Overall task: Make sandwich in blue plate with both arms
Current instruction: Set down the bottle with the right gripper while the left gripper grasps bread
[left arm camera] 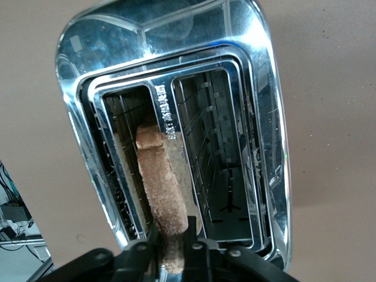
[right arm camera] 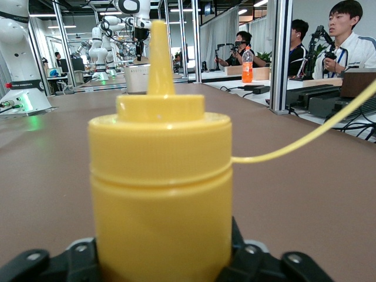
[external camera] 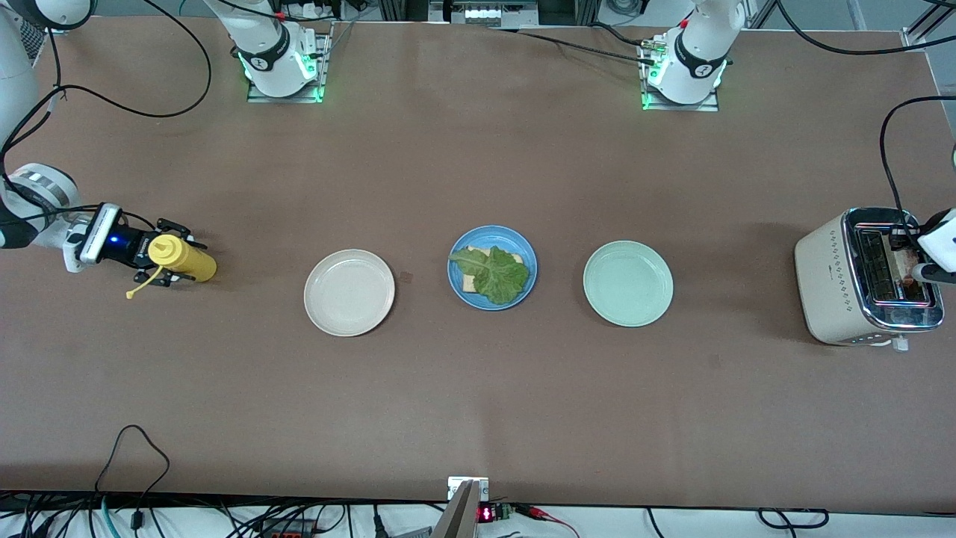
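The blue plate [external camera: 523, 250] sits mid-table with one toasted bread slice [external camera: 469, 282] on it and a green lettuce leaf [external camera: 499, 273] on top. A second toast slice [left arm camera: 158, 176] stands on edge in one slot of the toaster [external camera: 829, 276], at the left arm's end. My left gripper [left arm camera: 174, 244] is over the toaster [left arm camera: 267, 117] and shut on that slice's upper edge; it also shows in the front view [external camera: 922, 258]. My right gripper [external camera: 173, 252] is at the right arm's end, shut around an upright yellow squeeze bottle [right arm camera: 161, 176].
A beige plate [external camera: 349, 292] lies beside the blue plate toward the right arm's end, and a pale mint-green plate [external camera: 628, 283] toward the left arm's end. The bottle's [external camera: 183, 258] cap hangs off on a thin yellow tether [external camera: 142, 285]. The toaster's other slot [left arm camera: 220, 158] is empty.
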Controlling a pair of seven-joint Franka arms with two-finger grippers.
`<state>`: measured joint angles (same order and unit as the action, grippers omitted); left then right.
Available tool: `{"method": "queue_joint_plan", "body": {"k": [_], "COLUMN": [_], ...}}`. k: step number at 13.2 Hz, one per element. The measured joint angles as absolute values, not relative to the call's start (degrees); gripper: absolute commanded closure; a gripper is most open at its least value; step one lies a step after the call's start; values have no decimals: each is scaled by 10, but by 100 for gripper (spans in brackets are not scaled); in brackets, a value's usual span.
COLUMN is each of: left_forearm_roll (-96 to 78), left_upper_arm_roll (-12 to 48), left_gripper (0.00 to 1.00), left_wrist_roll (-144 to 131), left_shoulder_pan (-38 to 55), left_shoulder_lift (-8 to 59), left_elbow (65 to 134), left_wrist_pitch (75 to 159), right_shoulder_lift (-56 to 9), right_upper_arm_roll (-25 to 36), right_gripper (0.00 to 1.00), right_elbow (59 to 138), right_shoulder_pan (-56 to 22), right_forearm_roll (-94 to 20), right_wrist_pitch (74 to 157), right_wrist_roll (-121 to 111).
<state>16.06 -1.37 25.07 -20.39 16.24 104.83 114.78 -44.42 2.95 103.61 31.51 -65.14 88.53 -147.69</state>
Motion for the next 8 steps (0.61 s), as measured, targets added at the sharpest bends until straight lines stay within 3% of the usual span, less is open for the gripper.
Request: {"method": "queue_joint_plan", "body": {"k": [4, 8], "left_forearm_roll": [161, 160], "left_upper_arm_roll": [3, 81], "left_gripper": [99, 99], "left_wrist_roll": [252, 252], "left_shoulder_pan": [-203, -201], "left_shoulder_lift": [147, 121], "left_elbow": [1010, 925], "left_wrist_pitch": [1087, 935], "right_shoulder_lift": [-444, -444], "right_upper_arm_roll": [30, 30], "right_gripper": [0, 0], "right_elbow": [1030, 1026], "right_shoulder_pan": [333, 357], "right_forearm_roll": [-642, -618], "right_wrist_pitch": [885, 886], "right_wrist_roll": [-1476, -1474]}}
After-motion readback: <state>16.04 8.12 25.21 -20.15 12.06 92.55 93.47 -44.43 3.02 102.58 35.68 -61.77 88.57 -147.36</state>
